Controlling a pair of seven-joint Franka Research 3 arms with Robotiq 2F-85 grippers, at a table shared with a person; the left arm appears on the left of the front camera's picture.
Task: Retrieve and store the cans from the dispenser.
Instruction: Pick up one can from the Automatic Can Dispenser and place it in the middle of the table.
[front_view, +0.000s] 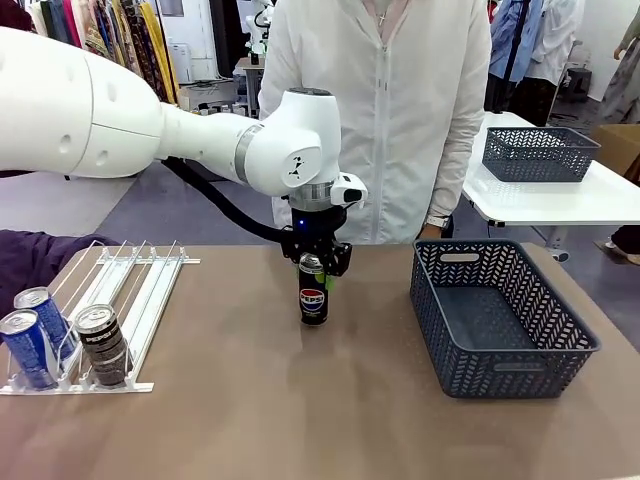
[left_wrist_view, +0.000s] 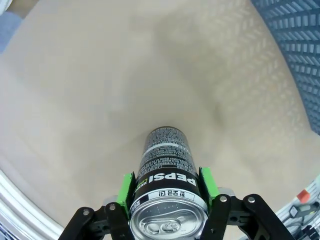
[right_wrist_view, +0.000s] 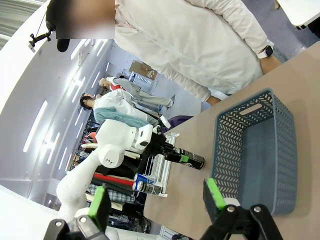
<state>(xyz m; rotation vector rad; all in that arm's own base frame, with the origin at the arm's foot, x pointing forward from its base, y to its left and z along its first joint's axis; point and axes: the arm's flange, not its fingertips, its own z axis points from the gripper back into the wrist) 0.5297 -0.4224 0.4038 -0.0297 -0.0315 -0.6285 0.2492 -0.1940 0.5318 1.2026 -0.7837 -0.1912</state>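
Gripping the Pepsi can (front_view: 313, 292) near its top, the left gripper (front_view: 315, 262) is clamped on it, upright, left of the basket (front_view: 585, 345), w/ dispenser (front_view: 130, 300) farther left. Transfer step judged underway: can must be released where it stands on the table. The right gripper (right_wrist_view: 156, 192) is seen w/ jaws spread, empty.

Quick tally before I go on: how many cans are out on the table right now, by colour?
Blue cans: 2
Dark grey-patterned can: 1
Black Pepsi can: 1
Total: 4
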